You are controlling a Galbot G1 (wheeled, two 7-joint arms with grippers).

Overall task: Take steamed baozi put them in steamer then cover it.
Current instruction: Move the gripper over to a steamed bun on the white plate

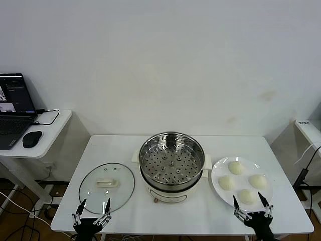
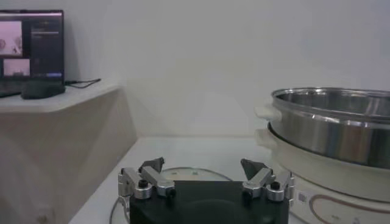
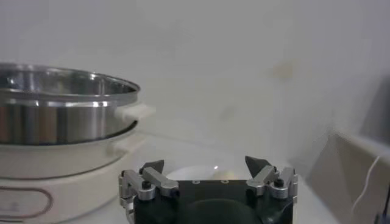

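Several cream-white steamed baozi [image 1: 235, 167] lie on a white plate [image 1: 217, 170] at the table's right. The steel steamer [image 1: 172, 159] sits empty on its cream cooker base at the middle, also seen as the steamer [image 2: 332, 125] and the steamer [image 3: 61, 109]. The glass cover [image 1: 107, 187] with its cream handle lies flat on the table to the left. My left gripper [image 1: 94, 205] hovers open at the front edge, just before the cover [image 2: 195, 174]. Before the plate [image 3: 198, 173], my right gripper [image 1: 249, 200] stands open and empty, with one baozi [image 3: 224, 175] peeking over its body.
A side desk [image 1: 47, 135] with a laptop [image 1: 15, 108] and a mouse [image 1: 31, 138] stands left of the table. Another white surface [image 1: 308, 130] and a cable lie at the far right. A white wall stands behind the table.
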